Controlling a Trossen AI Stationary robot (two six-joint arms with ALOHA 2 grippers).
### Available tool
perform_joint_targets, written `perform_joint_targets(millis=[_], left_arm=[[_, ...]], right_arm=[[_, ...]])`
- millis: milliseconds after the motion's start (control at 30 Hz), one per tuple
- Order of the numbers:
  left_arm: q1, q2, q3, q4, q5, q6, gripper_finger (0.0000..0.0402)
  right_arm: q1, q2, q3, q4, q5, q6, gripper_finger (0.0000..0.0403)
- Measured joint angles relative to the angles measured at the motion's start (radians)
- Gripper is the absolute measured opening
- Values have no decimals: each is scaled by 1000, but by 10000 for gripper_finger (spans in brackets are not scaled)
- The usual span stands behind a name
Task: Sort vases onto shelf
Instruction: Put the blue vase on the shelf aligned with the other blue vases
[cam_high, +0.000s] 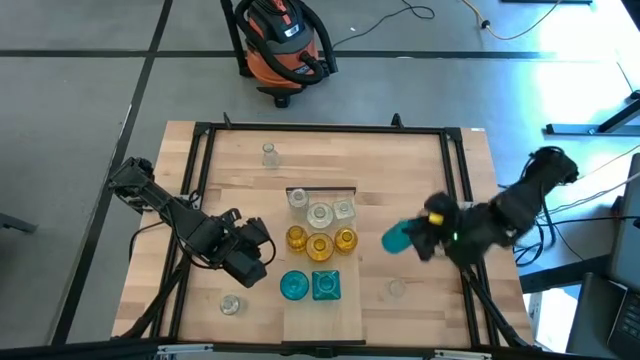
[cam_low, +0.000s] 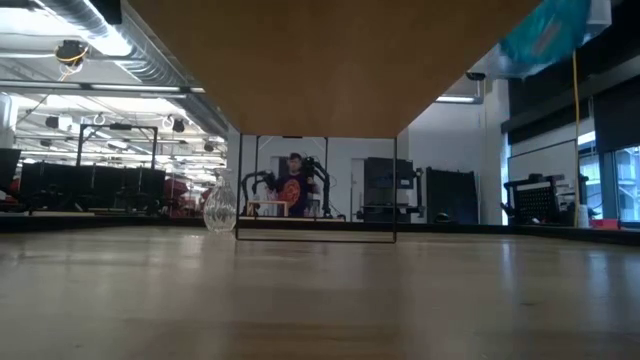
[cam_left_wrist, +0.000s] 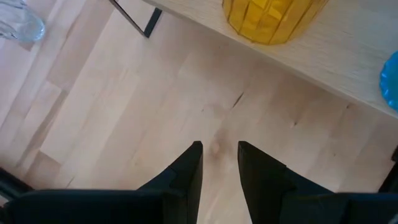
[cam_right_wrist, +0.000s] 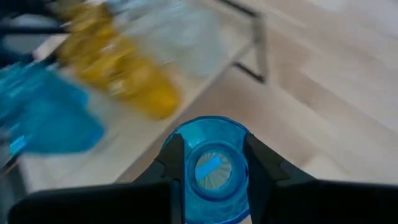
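The shelf (cam_high: 322, 320), a pale plank, lies on the table's middle. It carries three clear vases (cam_high: 320, 213), three amber vases (cam_high: 320, 247) and two teal vases (cam_high: 293, 285). My right gripper (cam_high: 428, 238) is to the right of the shelf, above the tabletop, shut on another teal vase (cam_high: 398, 238), which also shows in the low view (cam_low: 545, 35). My left gripper (cam_high: 262, 250) hangs just left of the shelf, near an amber vase (cam_left_wrist: 273, 18). In its wrist view its fingers (cam_left_wrist: 219, 149) stand a narrow gap apart with nothing between them. My right gripper pinches the teal vase's narrow neck between its two fingers, one on each side. The fingers slant downward from the table's right side. The vase is lifted clear of the table and tilted, its open mouth (cam_right_wrist: 211, 127) turned back toward the wrist.
Loose clear vases stand on the tabletop at the far left (cam_high: 269, 153), near left (cam_high: 231, 304) and near right (cam_high: 397, 289). A black frame (cam_high: 455, 160) rims the table. An orange shop vacuum (cam_high: 283, 45) stands beyond the far edge. A person (cam_low: 293, 186) shows far off.
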Motion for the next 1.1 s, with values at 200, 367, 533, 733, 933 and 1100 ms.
perform_joint_targets(millis=[200, 367, 533, 733, 933, 1100], left_arm=[[0, 0, 0, 0, -15, 2, 94], [0, 0, 0, 0, -8, 23, 94], [-3, 0, 0, -1, 7, 26, 94], [-76, 0, 0, -80, -1, 4, 94], [-207, 0, 0, -178, -9, -104, 94], [-292, 1, 0, -186, -13, -219, 94]], right_arm=[[108, 183, 154, 40, -21, -172, 75], [91, 330, 346, 24, -58, -398, 75], [46, 409, 463, -18, -98, -586, 75], [14, 475, 467, 108, -184, -740, 75], [-46, 548, 466, 164, -214, -790, 75], [-91, 585, 466, 190, -266, -812, 75]])
